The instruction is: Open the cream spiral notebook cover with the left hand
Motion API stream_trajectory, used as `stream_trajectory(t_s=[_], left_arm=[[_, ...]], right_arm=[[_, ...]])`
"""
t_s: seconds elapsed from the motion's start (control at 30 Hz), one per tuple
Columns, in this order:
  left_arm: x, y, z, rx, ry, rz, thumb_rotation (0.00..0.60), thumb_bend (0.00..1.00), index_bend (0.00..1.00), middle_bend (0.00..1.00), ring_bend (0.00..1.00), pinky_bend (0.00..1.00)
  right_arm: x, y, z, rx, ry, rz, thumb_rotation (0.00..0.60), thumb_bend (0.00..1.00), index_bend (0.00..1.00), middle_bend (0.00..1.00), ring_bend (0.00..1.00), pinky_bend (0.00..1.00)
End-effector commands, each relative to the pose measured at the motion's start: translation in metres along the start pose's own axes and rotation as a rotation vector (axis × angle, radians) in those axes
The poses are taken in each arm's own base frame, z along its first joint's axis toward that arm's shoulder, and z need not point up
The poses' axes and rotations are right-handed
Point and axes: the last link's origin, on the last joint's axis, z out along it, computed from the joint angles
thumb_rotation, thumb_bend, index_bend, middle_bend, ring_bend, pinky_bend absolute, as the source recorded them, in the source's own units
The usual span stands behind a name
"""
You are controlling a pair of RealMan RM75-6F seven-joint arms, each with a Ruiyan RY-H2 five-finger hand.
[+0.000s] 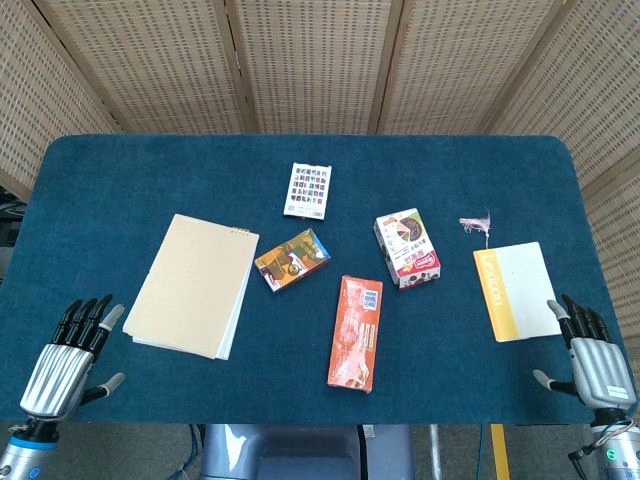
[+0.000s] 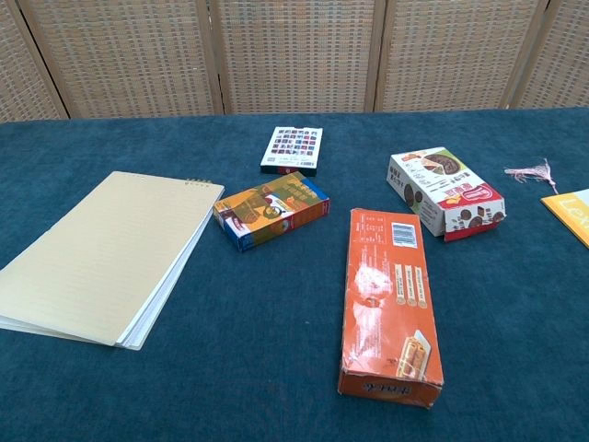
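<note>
Looking down from the head view, I have my left hand [image 1: 68, 362] hanging off the near left corner of the dark blue felt-covered table [image 1: 100, 190], fingers extended and apart, grasping nothing; my right hand [image 1: 592, 358] sits likewise at the near right corner, fingers loose and empty. Neither hand shows in the chest view. The cream spiral notebook [image 1: 193, 284] lies flat and shut on the left part of the table, beyond and to the right of my left hand and apart from it, with its wire binding along the far short edge and white pages peeking out along the right and near edges. I judge the task has not begun: this is the reach stage. Next I need to carry the left hand forward and inward to the near edge of the cover, catch only that top sheet with a fingertip, and swing it up and away toward the binding. The small orange and blue snack box [image 1: 292, 259] sits just beside the notebook's far right corner, so I would keep the sweep clear of it. The long orange carton [image 1: 355, 332] and the yellow and white booklet [image 1: 516, 290] are well apart.
</note>
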Motion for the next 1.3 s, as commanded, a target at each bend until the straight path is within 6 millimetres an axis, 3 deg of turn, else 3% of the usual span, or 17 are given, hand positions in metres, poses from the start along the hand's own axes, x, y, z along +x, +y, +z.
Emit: stream_trajectory(t_s=[0.03,0.8,1.03,1.3], left_arm=[[0.000,0.000,0.000,0.000,0.000,0.001,0.600,0.03,0.00,0.00,0.00,0.00],[0.001,0.001,-0.001,-0.013,0.003,0.002,0.600,0.03,0.00,0.00,0.00,0.00],[0.003,0.002,-0.002,-0.013,0.011,0.000,0.600,0.03,0.00,0.00,0.00,0.00],[0.003,0.004,-0.003,-0.021,0.012,-0.001,0.600,0.04,0.00,0.00,0.00,0.00]], right_arm=[[0.000,0.000,0.000,0.000,0.001,0.000,0.600,0.05,0.00,0.00,0.00,0.00],[0.002,-0.002,0.001,0.019,0.029,-0.002,0.600,0.05,0.00,0.00,0.00,0.00],[0.012,-0.008,0.002,0.073,0.158,0.000,0.600,0.04,0.00,0.00,0.00,0.00],[0.010,-0.006,0.001,0.089,0.207,0.017,0.600,0.03,0.00,0.00,0.00,0.00]])
